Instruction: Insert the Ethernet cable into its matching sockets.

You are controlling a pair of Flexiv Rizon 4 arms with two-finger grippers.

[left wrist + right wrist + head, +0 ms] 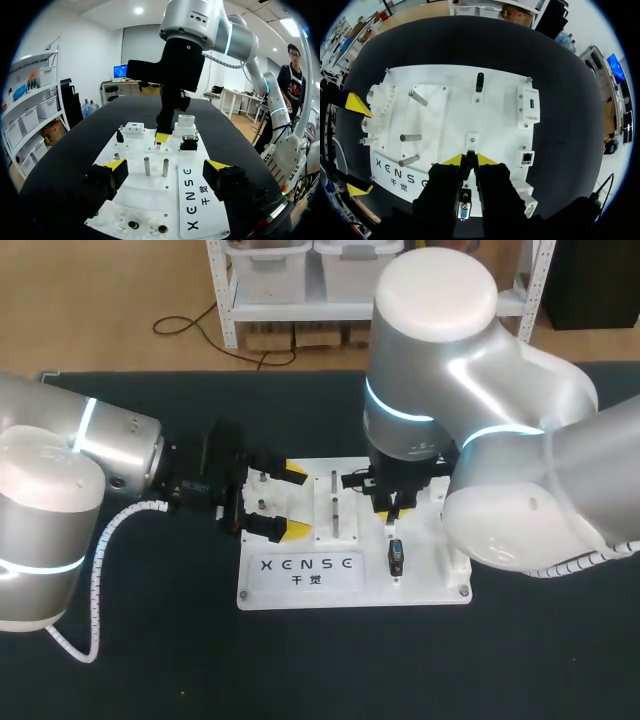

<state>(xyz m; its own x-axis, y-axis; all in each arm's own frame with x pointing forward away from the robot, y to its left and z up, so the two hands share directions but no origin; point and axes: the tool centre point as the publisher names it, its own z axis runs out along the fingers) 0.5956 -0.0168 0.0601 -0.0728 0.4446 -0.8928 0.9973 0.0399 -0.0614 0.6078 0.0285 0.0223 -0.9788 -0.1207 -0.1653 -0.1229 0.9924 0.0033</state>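
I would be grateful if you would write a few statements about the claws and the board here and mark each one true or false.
1. The left claw is open at the edge of the white board. True.
2. The metal pegs lie flat on the board. False: they stand upright.
3. The right claw hangs over the board. True.
4. The board rests on a bare wooden table. False: the tabletop is black.
5. A cable is plugged into the Ethernet socket. False: in the right wrist view the socket looks empty.
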